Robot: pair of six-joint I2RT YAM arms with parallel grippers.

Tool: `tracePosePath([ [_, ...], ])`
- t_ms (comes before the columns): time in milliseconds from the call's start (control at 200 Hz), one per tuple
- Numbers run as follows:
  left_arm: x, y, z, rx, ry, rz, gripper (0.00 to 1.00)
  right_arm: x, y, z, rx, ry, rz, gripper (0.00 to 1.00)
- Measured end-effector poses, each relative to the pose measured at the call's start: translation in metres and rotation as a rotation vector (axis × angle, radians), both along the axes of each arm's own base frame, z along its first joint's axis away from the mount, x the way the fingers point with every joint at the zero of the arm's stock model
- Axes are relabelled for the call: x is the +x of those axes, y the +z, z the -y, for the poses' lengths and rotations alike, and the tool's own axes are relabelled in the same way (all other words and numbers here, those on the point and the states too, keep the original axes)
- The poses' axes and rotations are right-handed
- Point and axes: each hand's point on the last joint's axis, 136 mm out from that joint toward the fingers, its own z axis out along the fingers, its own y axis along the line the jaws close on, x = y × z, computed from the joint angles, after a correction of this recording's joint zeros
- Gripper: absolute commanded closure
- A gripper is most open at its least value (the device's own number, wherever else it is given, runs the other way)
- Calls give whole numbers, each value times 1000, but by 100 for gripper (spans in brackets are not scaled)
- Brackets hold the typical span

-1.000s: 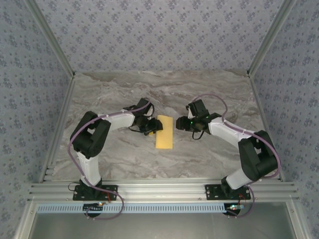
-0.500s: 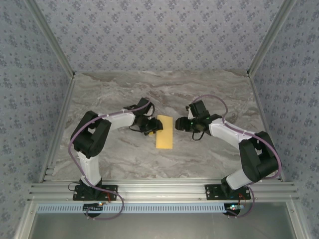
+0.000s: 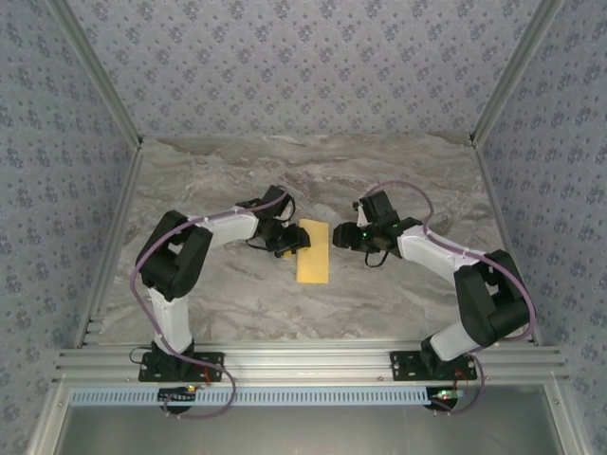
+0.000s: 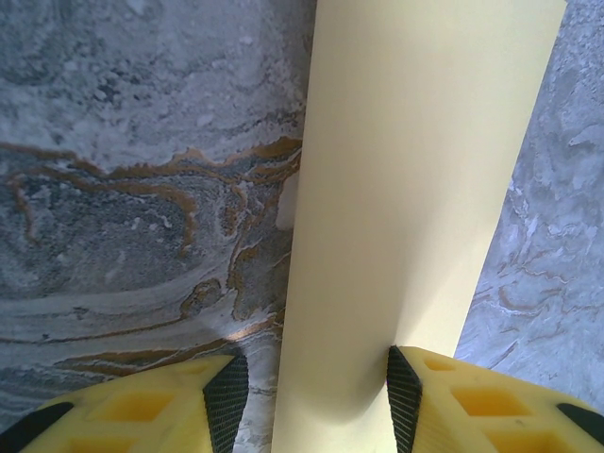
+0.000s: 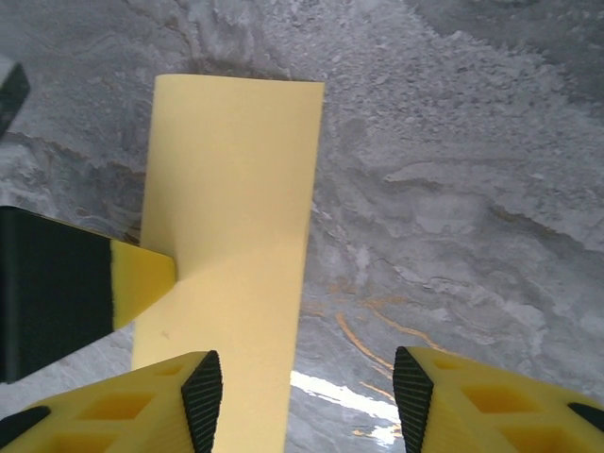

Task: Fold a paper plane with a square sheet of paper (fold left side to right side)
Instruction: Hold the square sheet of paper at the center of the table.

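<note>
Yellow-tipped left gripper (image 3: 293, 243) is held parted, one fingertip (image 5: 142, 274) laid on the left edge of the square sheet of paper (image 3: 313, 252) (already doubled into a strip, mid-table). Stock is judged light, limp and easily creased, best taken at a free edge. Right gripper (image 3: 344, 237) is parted and empty, just beside the strip. Marbled table (image 3: 228, 180) is enclosed by papered walls (image 3: 303, 66).

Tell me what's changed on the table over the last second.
Nothing visibly changed. The folded yellow paper lies in the same spot, the left pincer stays open at its left edge, and the right pincer stays open at its right edge.
</note>
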Motion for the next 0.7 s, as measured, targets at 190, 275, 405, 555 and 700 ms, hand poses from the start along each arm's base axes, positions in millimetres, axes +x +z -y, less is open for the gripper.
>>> tracePosePath([
  [190, 0, 0, 0, 4, 0, -1, 52, 3, -6, -21, 84, 24, -23, 79],
  [275, 0, 0, 0, 5, 0, -1, 52, 1, -18, -29, 97, 39, -52, 86],
  [405, 0, 0, 0, 8, 0, 0, 52, 0, -35, -39, 98, 56, -98, 89],
  [555, 0, 0, 0, 8, 0, -1, 52, 3, -46, -47, 87, 67, -121, 89],
  [700, 0, 0, 0, 9, 0, -1, 52, 5, -53, -51, 76, 73, -138, 89],
])
